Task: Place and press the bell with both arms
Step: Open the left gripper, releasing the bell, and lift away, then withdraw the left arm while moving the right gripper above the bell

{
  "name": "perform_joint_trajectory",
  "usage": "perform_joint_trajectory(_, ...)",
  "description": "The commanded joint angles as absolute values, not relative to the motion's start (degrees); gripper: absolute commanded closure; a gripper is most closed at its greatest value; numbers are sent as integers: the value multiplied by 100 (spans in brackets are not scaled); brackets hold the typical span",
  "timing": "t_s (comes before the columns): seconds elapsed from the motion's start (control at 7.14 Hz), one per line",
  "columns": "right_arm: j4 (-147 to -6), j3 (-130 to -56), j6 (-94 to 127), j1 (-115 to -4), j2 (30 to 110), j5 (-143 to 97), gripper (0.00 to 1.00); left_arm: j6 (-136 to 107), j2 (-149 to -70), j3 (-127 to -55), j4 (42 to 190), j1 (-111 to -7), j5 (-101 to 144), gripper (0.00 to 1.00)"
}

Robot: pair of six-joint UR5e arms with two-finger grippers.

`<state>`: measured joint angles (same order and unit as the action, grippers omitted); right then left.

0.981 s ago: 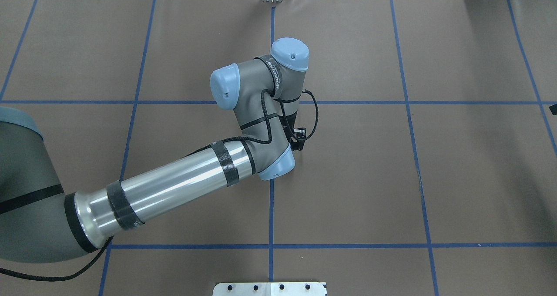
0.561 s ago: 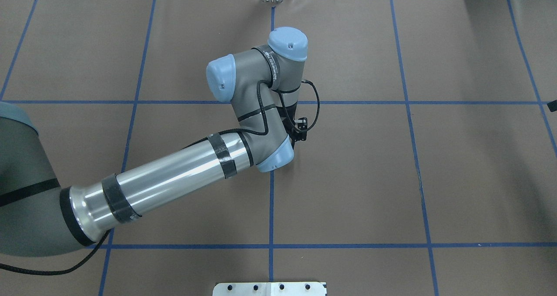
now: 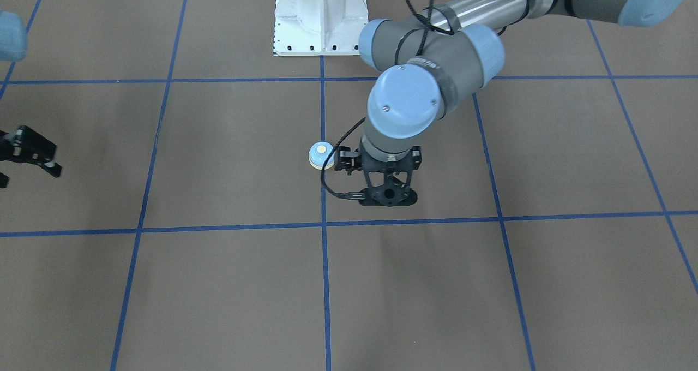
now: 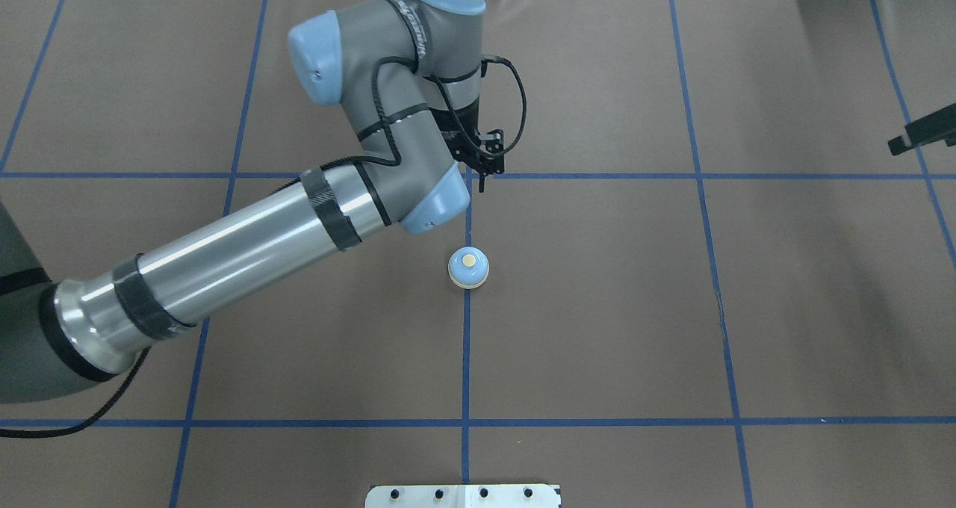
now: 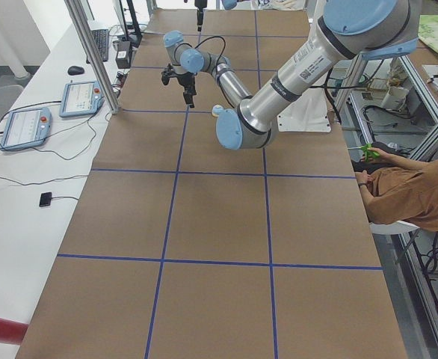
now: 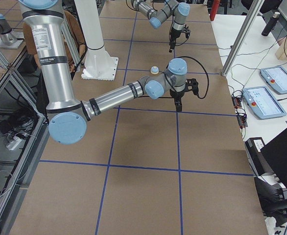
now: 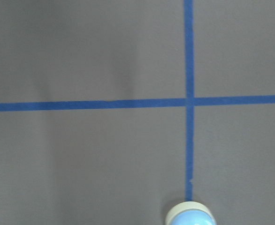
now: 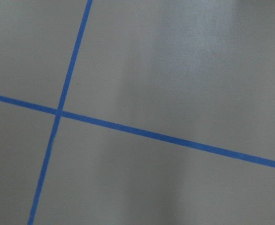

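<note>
You can count the placing half as done and the pressing half as not yet begun. The left gripper hangs above the table just beyond the bell, and its jaws are apart. The bell stands upright and free on the centre blue line, with the right gripper well off at the right edge, its jaws also apart.

Blue-domed bell sits on a tape line near the table's ctr, clear of both grippers. L arm, in from 1 o'clock, hangs the L gripper at the bell's 4 o'clock. R gripper is cut off at the 9 o'clock edge. White base at 12.
</note>
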<state>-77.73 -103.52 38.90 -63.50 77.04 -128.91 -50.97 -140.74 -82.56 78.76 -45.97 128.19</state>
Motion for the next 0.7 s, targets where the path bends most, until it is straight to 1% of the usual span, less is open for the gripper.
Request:
perform_joint_trajectory(0.0,-7787,-10406,5261,-5138,6771,-12421,9,-4504,-12706,-9462,7919,-5052,12945,4)
perform_joint_trajectory(0.14,-7787,-10467,5996,-4367,6559,-11497,34,-4048,-12370,-9605,7867,-5332,13138,3)
perform_joint_trajectory(0.28,-7892,-10346,6490,-3611,6165,-10739,85,-3695,-11818,-9954,7866,-5500,13183,3)
perform_joint_trajectory(0.42,-8023,-10301,6573,-3360,5970,-10653,100,-3396,-11395,-10184,7884,-5624,13166,2)
perform_joint_trajectory(0.56,-8051,-9918,7009,-3236,5498,-10661,100,-3105,-11138,-10247,7892,-5677,13123,1)
